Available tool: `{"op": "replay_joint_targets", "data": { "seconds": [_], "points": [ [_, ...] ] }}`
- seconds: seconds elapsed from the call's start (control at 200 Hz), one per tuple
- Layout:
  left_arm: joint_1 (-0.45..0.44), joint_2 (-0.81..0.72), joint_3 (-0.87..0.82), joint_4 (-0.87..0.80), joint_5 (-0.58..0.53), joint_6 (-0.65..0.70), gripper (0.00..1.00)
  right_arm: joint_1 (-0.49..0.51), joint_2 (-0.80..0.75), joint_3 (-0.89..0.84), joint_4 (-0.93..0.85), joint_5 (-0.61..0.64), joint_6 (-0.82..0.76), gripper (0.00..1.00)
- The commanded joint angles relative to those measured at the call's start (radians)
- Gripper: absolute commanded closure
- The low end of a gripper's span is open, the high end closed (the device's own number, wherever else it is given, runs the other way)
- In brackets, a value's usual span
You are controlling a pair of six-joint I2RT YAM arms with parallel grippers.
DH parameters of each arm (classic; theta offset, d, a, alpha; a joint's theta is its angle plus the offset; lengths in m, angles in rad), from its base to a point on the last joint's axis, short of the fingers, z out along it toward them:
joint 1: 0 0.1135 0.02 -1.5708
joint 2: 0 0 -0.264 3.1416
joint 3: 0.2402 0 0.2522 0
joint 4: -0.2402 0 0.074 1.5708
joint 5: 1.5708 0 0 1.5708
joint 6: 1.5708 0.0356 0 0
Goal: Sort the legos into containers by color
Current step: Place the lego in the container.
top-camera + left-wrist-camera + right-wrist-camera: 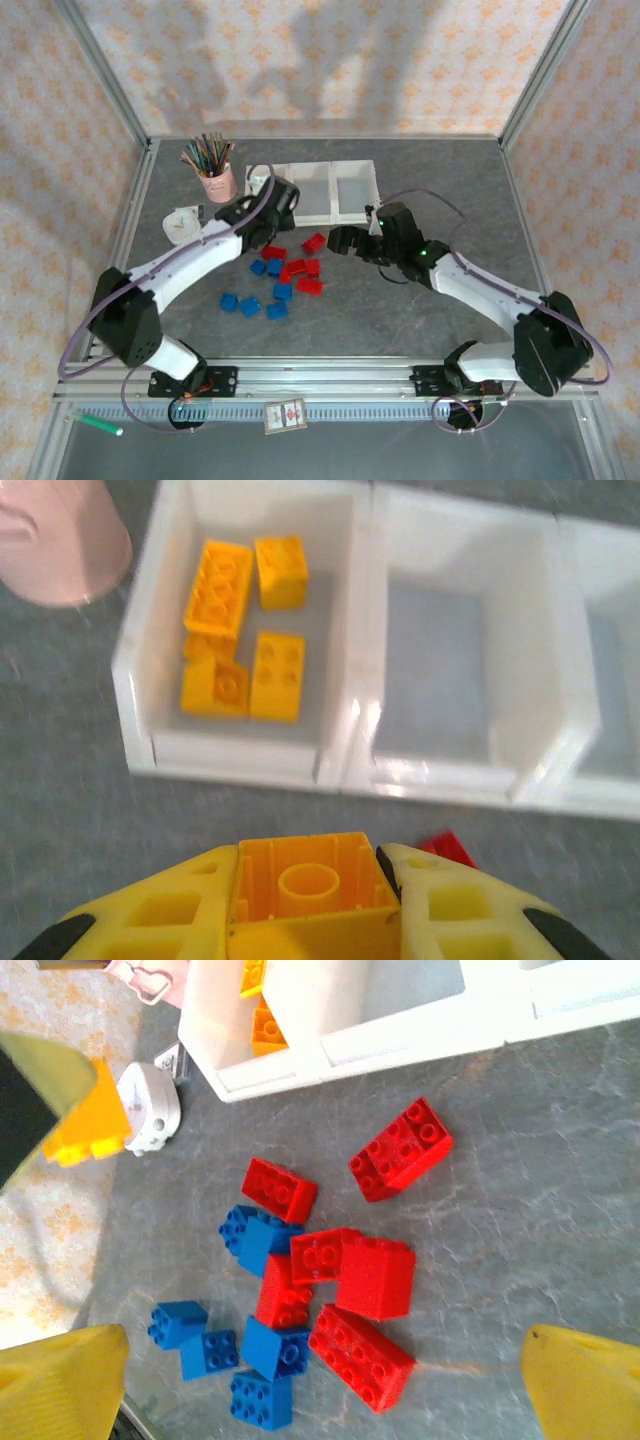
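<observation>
While our right fingers (585, 1385) hang wide open, we should lift the yellow-orange plastic brick (305, 890), clamped in our left fingers (170, 910), over the white square plastic bins' (450, 778) near wall, centre above the yellow-filled end compartment (235, 752), then release.

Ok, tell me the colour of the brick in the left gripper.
Yellow-orange. The brick shows best in the left wrist view, underside facing the camera.

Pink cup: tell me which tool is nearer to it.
Left. The left tool, gripping a yellow brick, is just right of the cup; the right tool, open, hangs farther right, beyond the red bricks.
</observation>
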Motion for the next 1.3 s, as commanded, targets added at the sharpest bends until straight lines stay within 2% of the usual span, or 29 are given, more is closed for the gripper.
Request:
{"op": "replay_joint_targets", "data": {
  "seconds": [0.0,0.095,0.21,0.315,0.49,0.636,0.786,1.031,1.296],
  "points": [
    [0.065,0.089,0.083,0.031,-0.033,0.109,0.68,0.005,0.047,0.032,0.100,-0.017,0.049,0.00],
    [0.121,0.199,0.186,0.013,-0.015,0.125,0.68,0.004,0.102,0.068,0.079,0.000,0.036,0.00],
    [0.158,0.318,0.287,0.025,-0.046,0.152,0.68,0.003,0.146,0.094,0.075,0.007,0.024,0.00],
    [0.196,0.437,0.381,0.017,-0.008,0.155,0.67,0.002,0.184,0.118,0.061,0.005,0.009,0.00],
    [0.208,0.536,0.477,-0.028,-0.040,0.174,0.60,0.001,0.215,0.138,0.058,-0.013,0.006,0.00],
    [0.209,0.509,0.454,0.011,-0.014,0.185,0.54,-0.001,0.208,0.141,0.050,-0.003,-0.003,0.00],
    [0.209,0.481,0.466,-0.043,0.002,0.176,0.51,-0.003,0.185,0.142,0.032,0.005,-0.015,0.00],
    [0.162,0.231,0.219,0.036,0.096,0.144,0.49,-0.002,0.141,0.103,-0.044,0.091,-0.069,0.00],
    [0.020,0.062,0.010,0.062,0.143,0.138,0.43,-0.046,0.051,0.001,-0.039,0.108,-0.068,0.00]
  ]
}}
